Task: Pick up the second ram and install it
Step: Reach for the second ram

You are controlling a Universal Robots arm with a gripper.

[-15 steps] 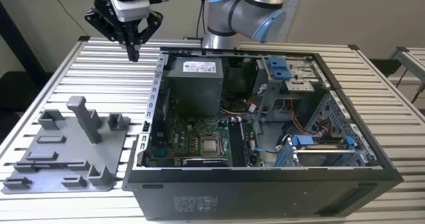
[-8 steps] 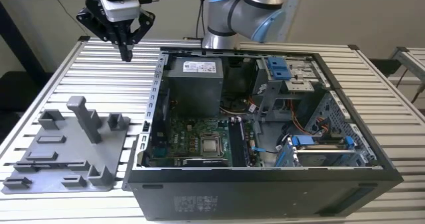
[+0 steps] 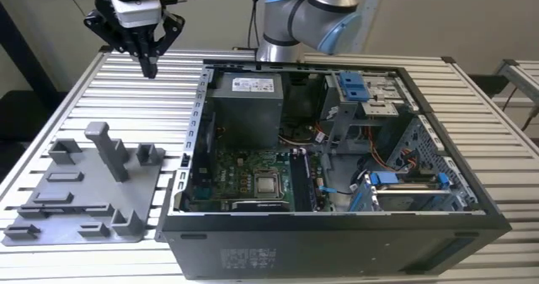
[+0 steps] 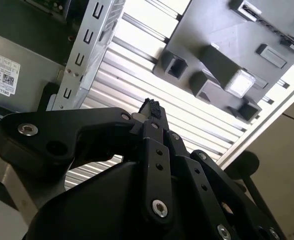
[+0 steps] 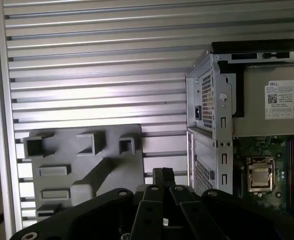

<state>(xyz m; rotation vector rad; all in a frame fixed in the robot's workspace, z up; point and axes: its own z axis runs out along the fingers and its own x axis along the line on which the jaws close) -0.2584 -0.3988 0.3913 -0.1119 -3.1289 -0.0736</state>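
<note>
One silver and blue robot arm (image 3: pixel 313 6) reaches over a ribbed metal tabletop (image 3: pixel 126 98). Its single black claw (image 3: pixel 150 69) hangs high above the far corner at the exterior view's left. The two fingers are pressed together tip to tip, with nothing visible between them. The same closed tips appear in both wrist views (image 4: pixel 151 107) (image 5: pixel 162 175).

One flat grey plastic tray (image 3: pixel 88 202) lies below the claw, along the tabletop edge at the exterior view's left and reaching towards the near corner. Several low grey blocks and one tall grey post (image 3: pixel 108 150) stand on it. In the second wrist view, a thin dark strip lies along the part of the tray farthest from the claw. This appears to be the slim dark memory stick (image 4: pixel 266 24) seen on edge. It is well apart from the claw and untouched.

One open black computer case (image 3: pixel 337 243) takes up the middle of the tabletop, just beside the tray. Inside it are one square silver chip (image 3: pixel 267 184) on the green board and one grey power supply box (image 3: pixel 244 110) towards the far edge. The case's metal side wall stands between the tray and the board. The tall post rises between the claw and the strip.
</note>
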